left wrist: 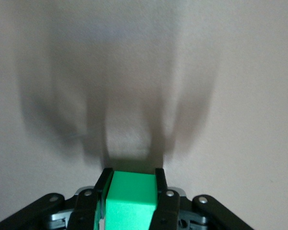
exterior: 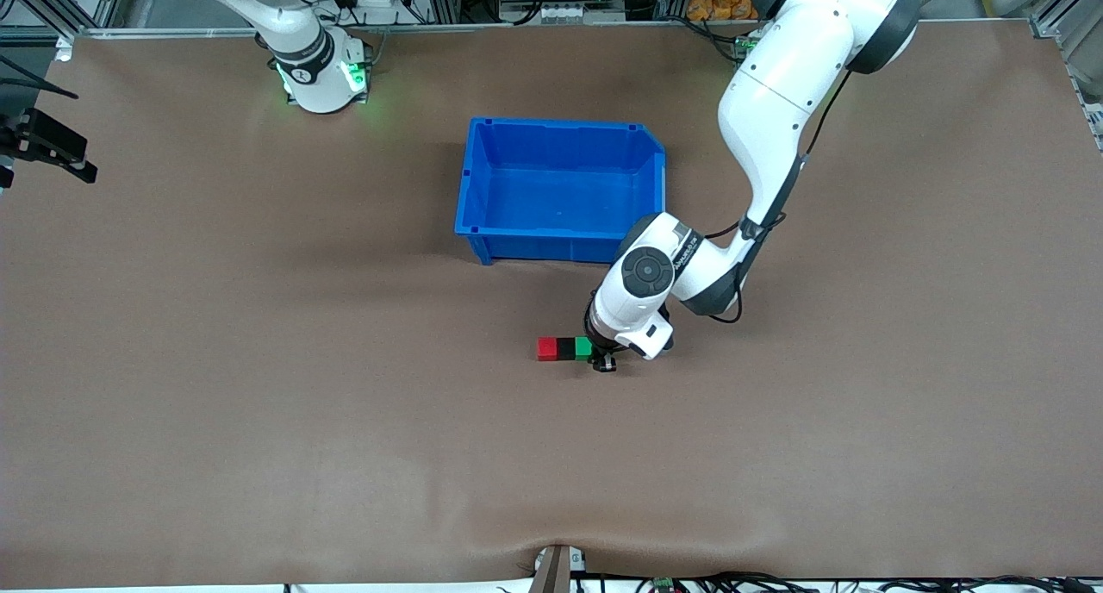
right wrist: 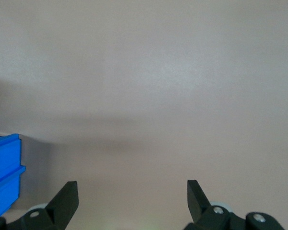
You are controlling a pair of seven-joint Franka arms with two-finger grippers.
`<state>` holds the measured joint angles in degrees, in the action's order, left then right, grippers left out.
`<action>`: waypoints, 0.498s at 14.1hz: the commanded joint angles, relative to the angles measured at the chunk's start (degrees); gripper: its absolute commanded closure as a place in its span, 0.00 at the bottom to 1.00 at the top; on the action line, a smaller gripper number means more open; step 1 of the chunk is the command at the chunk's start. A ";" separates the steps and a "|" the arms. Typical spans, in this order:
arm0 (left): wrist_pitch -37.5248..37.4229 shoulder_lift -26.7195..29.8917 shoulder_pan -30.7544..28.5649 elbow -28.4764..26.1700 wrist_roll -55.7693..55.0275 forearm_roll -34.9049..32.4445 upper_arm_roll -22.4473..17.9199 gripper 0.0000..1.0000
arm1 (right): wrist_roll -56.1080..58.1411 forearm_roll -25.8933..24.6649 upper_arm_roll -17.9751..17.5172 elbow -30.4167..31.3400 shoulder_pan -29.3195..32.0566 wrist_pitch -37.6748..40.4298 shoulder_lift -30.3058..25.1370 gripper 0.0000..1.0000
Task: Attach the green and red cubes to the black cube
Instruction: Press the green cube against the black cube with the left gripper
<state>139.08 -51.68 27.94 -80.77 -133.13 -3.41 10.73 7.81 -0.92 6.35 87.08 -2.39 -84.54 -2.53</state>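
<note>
One red cube (exterior: 546, 348), one black cube (exterior: 565, 347), one green cube (exterior: 583, 346), one blue bin (exterior: 476, 184).

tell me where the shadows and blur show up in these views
Left wrist view: the green cube between the left gripper's fingers looks soft, with smeared finger shadows on the table ahead. Right wrist view: the open right gripper casts one faint band; the blue bin is crisp. Front view: even light, green glow at the right arm's base.

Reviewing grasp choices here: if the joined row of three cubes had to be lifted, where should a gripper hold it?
Probably from above, pinching the black cube across its two free sides. It sits mid-row, with the red cube and green cube covering its other faces. The left gripper is shut on the green cube; the right gripper waits open.
</note>
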 commanded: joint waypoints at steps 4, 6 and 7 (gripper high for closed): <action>-4.78 0.35 0.97 1.58 -0.81 -1.16 -0.97 1.00 | 0.81 -0.40 -0.55 -1.47 0.98 0.86 0.69 0.00; -4.78 0.35 0.89 1.93 -0.46 -1.42 -0.89 0.48 | 0.81 -0.31 -0.64 -1.47 0.98 0.86 0.78 0.00; -4.87 0.35 0.89 2.28 -0.46 -1.51 -0.97 0.00 | 0.81 -0.31 -0.64 -1.47 0.89 0.86 0.78 0.00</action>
<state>135.78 -51.68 27.99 -79.72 -133.12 -3.70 10.70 7.81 -0.92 6.35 87.08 -2.38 -84.54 -2.50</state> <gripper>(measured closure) 0.551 0.000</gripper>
